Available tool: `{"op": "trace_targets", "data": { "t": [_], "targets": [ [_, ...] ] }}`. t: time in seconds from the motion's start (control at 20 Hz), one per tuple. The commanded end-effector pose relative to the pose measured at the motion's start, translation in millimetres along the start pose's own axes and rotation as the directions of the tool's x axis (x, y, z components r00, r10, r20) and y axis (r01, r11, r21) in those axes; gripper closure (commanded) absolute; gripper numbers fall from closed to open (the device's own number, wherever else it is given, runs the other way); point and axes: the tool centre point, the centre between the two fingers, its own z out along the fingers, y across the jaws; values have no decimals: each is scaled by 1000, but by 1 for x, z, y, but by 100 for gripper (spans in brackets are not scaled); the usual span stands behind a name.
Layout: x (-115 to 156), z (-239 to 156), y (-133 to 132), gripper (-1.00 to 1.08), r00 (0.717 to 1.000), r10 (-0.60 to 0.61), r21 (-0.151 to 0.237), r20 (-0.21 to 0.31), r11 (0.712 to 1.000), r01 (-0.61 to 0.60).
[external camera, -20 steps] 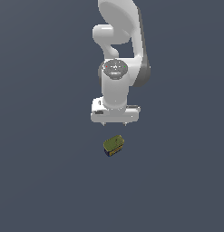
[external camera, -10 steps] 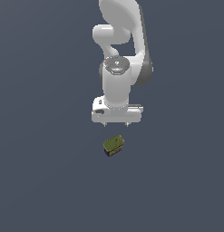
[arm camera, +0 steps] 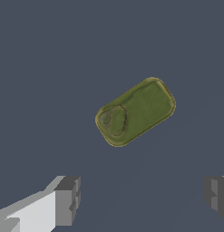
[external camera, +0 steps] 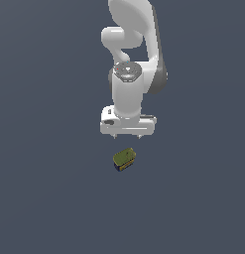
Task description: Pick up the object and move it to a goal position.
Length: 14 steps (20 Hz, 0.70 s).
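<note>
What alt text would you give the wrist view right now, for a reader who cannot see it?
A small olive-yellow tin lies flat on a plain dark grey surface, seen from directly above and turned at an angle. The gripper shows at the picture's edge, jaws wide open and not touching the tin.

The setting is a simulated test environment, not a furnished room. A uniform dark blue-grey surface [external camera: 39, 198] fills both views without walls, furniture or horizon. The white arm [external camera: 131, 54] and the small tin [external camera: 125, 159] show flat, render-like shading and no fine surface texture.
</note>
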Motion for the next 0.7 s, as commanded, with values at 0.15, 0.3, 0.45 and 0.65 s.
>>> {"op": "trace_targets", "data": {
  "t": [0.15, 0.3, 0.45, 0.65],
  "targets": [
    [3, 3, 1, -92, 999, 53, 0, 1, 999, -53],
    [5, 5, 1, -92, 995, 99, 1, 1, 995, -99],
    [9, 8, 2, -92, 987, 158, 1, 1, 987, -158],
    [14, 14, 3, -92, 967, 254, 0, 2, 967, -254]
  ]
}}
